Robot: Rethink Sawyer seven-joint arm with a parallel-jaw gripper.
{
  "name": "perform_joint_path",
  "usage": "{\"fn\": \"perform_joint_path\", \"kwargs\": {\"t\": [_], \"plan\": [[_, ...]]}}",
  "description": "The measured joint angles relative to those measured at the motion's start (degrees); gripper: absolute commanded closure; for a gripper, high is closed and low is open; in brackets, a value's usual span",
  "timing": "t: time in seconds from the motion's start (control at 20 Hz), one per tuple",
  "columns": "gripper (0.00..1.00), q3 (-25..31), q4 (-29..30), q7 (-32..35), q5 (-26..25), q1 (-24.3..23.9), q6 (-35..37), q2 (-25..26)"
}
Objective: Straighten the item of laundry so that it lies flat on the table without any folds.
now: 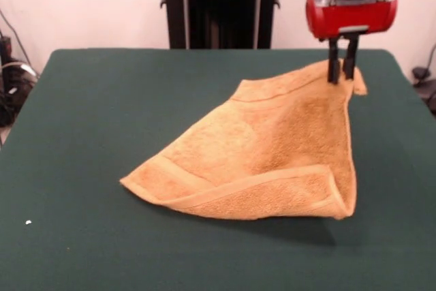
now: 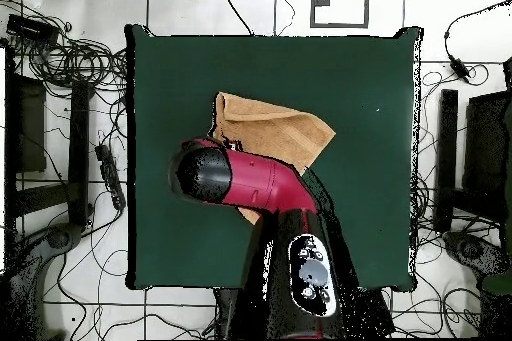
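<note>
The golden-orange towel (image 1: 272,155) lies on the dark green table (image 1: 102,120), right of centre in the front view. It is bunched into a rough triangle, with its near edge folded over and its right side lifted. My gripper (image 1: 342,76) hangs from the red wrist at the towel's far right corner, its two black fingers close together and pinching that corner, which is held up off the table. In the overhead view the towel (image 2: 280,132) shows partly under my red arm (image 2: 250,182), which hides the gripper.
The black pedestal (image 1: 221,5) stands behind the table's far edge. Cables and equipment (image 2: 60,107) lie on the floor around the table. A small white speck (image 1: 28,222) sits on the table near the front left.
</note>
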Motion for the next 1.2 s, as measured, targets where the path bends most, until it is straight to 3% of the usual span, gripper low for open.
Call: {"fn": "perform_joint_path", "kwargs": {"t": [0.55, 0.6, 1.2], "plan": [[1.0, -0.01, 2.14, 1.41, 3.8, 0.03, -0.06, 0.31], [0.0, -0.01, 2.42, 1.41, 4.13, 0.01, -0.08, 0.32], [0.0, 0.82, 4.5, 1.41, 5.14, -1.08, -0.74, 0.31]]}}
